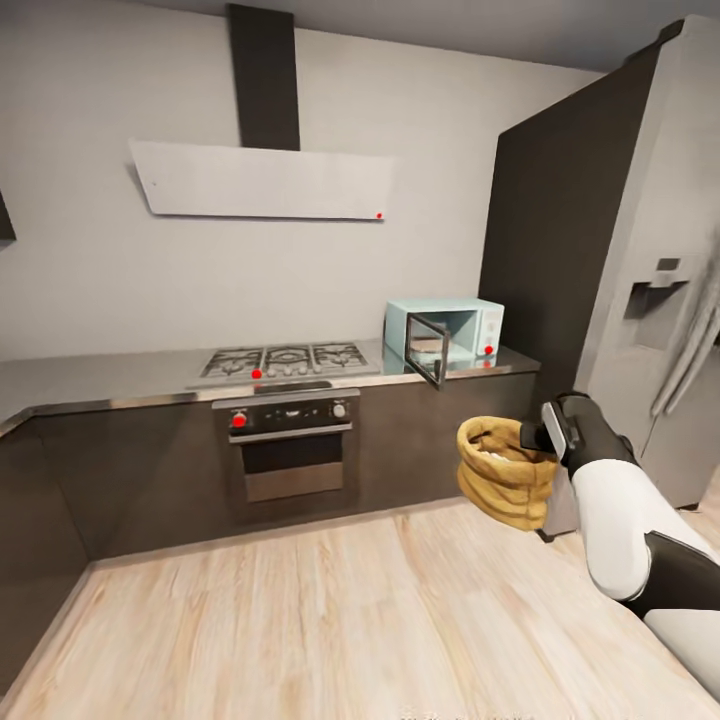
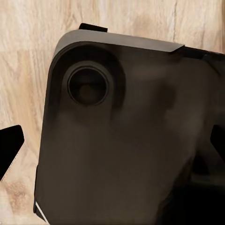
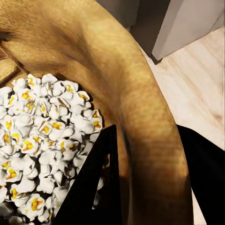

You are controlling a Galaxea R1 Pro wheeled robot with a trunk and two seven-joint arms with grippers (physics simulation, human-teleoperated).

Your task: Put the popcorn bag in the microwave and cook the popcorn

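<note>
Popcorn bag (image 1: 505, 482), rim pinched by the right gripper (image 1: 530, 436) above the floor, should travel upright and level toward the open microwave (image 1: 445, 338) at the countertop's (image 1: 100, 375) right end; left gripper's state unclear.

Paper, metal and wood, mostly matt

The popcorn bag (image 1: 503, 484) looks like wrinkled matt paper; the table (image 1: 100, 378) is brushed grey metal with a shiny edge, the floor (image 1: 330, 620) pale grainy wood, the microwave (image 1: 446, 334) smooth with a glass door.
</note>
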